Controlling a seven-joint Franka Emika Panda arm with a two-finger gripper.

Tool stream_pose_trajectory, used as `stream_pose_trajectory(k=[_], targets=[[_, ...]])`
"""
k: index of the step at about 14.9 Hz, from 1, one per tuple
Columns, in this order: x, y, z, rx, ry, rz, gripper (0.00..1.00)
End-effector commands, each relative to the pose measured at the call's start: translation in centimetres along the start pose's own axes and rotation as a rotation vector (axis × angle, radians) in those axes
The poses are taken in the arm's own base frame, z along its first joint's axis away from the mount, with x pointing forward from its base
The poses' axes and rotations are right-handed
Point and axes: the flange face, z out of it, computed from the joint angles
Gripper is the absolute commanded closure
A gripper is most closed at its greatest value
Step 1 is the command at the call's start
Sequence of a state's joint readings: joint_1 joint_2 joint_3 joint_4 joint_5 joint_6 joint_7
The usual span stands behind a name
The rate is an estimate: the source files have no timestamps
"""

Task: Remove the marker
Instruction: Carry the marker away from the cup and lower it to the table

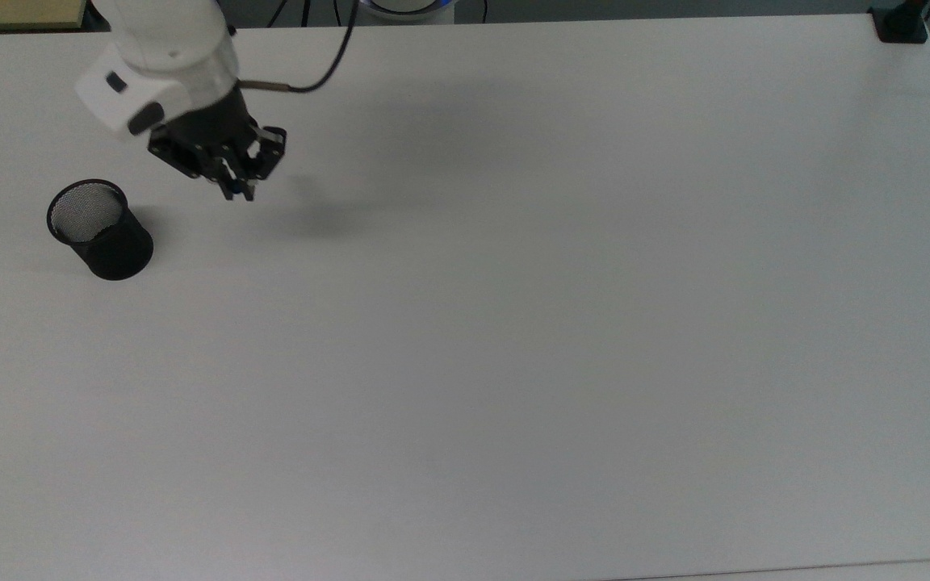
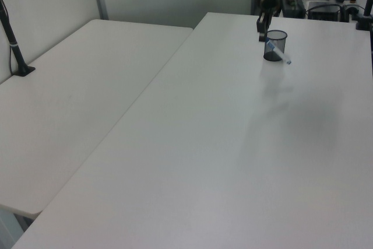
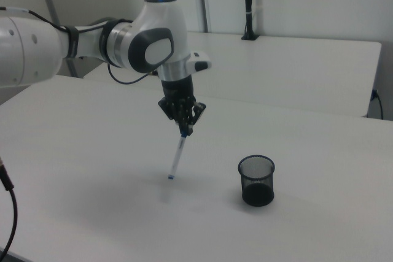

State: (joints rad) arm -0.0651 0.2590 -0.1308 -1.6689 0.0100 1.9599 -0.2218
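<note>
Now gripper [image 3: 186,128] clamped on marker [image 3: 177,157], hanging above table [image 3: 92,151]; mesh cup [image 3: 256,180] apart

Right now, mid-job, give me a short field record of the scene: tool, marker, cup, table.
tool: shut on the marker's capped upper end, raised above the table, beside the cup in the right view
marker: hanging tilted from the tool, lower tip close over the table; contact cannot be told
cup: black mesh, upright, nothing in it, at the top view's left
marker versus cup: marker fully out of the cup and apart from it
table: white
task state: marker out of the cup, not yet set down
</note>
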Motion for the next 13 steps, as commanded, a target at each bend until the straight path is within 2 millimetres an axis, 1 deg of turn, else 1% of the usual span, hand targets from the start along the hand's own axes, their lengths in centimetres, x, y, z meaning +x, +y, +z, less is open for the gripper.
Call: stream_pose_trajectory(k=[1, 2, 3, 4, 5, 6, 8, 9, 11, 12, 13], targets=[[0.9, -4.4, 4.1, 0.017, -0.087, -0.005, 1.00], [1.2, -5.1, 5.3, 0.016, -0.104, -0.001, 1.00], [1.4, -6.5, 6.6, 0.014, -0.121, -0.006, 1.00], [1.7, -7.4, 8.1, 0.009, -0.139, -0.008, 1.00], [2.1, -8.1, 9.9, 0.001, -0.148, 0.001, 1.00], [2.4, -8.8, 10.7, -0.003, -0.135, 0.008, 1.00], [2.8, -9.0, 12.1, -0.009, -0.111, 0.044, 1.00], [3.1, -9.5, 13.1, -0.010, -0.100, 0.053, 1.00], [3.4, -9.6, 13.6, -0.012, -0.075, 0.054, 1.00], [3.4, -9.7, 14.3, -0.013, -0.071, 0.054, 1.00], [3.5, -9.8, 14.5, -0.014, -0.057, 0.056, 0.98]])
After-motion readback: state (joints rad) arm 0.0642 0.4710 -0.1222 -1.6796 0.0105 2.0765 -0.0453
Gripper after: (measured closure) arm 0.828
